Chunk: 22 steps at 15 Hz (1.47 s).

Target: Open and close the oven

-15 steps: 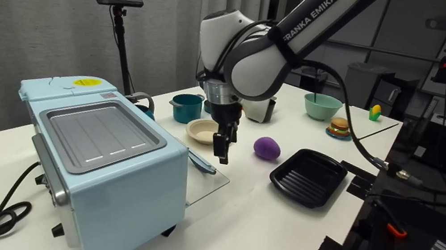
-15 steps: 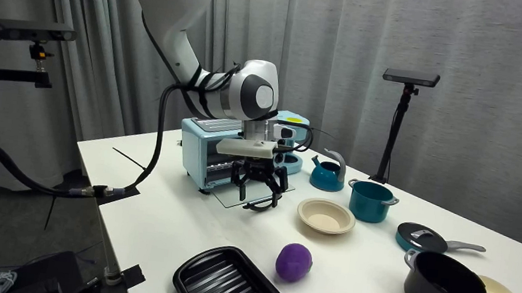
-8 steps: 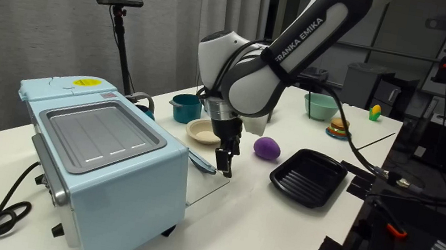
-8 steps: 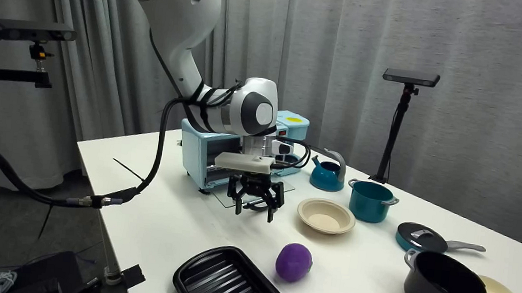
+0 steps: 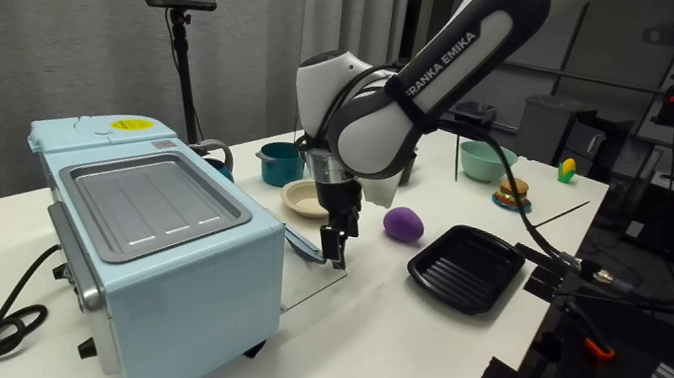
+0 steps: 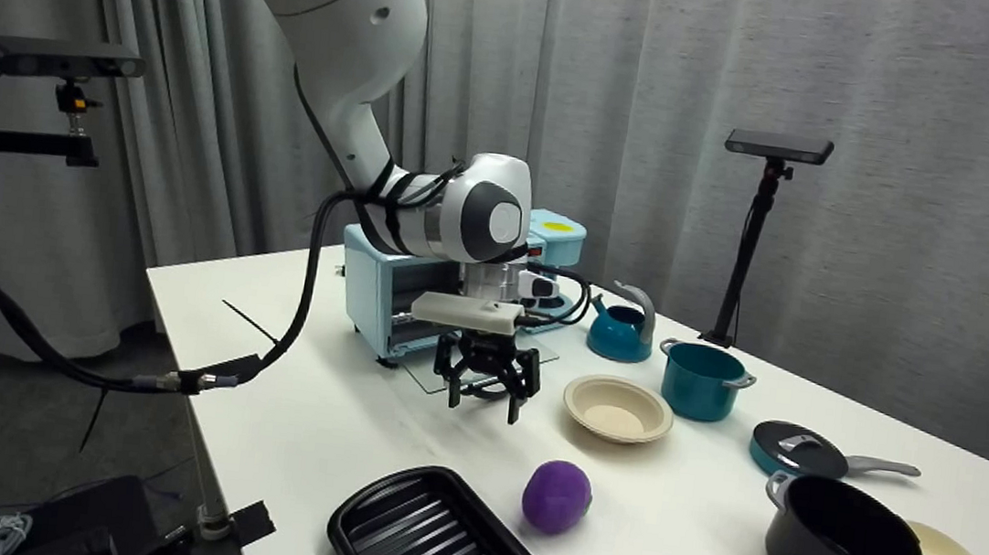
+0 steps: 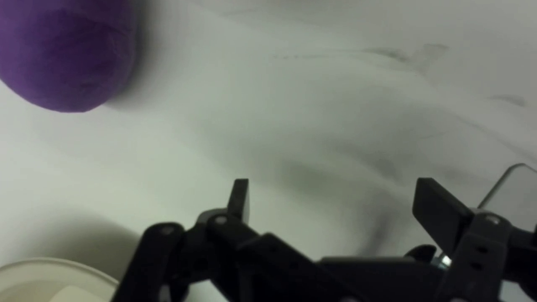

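The pale blue oven [image 5: 195,302] stands at the left in an exterior view. It is partly hidden behind my arm in an exterior view [image 6: 369,292]. Its glass door [image 5: 311,284] is folded down, low over the table, with the door handle [image 5: 303,245] at its outer edge. My gripper [image 6: 483,405] is open and empty, pointing down low over the table at the handle. Whether it touches the handle I cannot tell. In the wrist view, my gripper [image 7: 329,184] has its fingers wide apart, with the door's corner [image 7: 509,180] at the right edge.
A beige bowl [image 6: 575,407] and a purple eggplant [image 6: 557,497] lie near my gripper. The black ridged tray [image 5: 451,283] is near the table edge. A teal pot [image 6: 703,387], a kettle [image 6: 620,332] and a dark saucepan [image 6: 838,553] stand farther off.
My gripper has come down toward the table beside the door handle, then shifted slightly and tilted a little. Its fingers have stayed open. The oven and its door have not moved.
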Each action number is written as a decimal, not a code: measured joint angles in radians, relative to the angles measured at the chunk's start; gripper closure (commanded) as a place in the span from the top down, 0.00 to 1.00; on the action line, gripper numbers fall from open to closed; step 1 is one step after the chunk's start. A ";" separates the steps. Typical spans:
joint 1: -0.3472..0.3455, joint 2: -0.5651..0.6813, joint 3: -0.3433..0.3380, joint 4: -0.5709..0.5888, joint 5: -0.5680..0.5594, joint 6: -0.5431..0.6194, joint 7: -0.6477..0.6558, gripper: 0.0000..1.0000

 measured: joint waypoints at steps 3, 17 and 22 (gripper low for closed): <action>-0.013 0.002 0.003 0.003 0.057 0.001 -0.024 1.00; -0.062 -0.063 0.034 -0.016 0.178 -0.001 -0.164 1.00; -0.062 -0.097 0.043 -0.020 0.178 -0.002 -0.166 1.00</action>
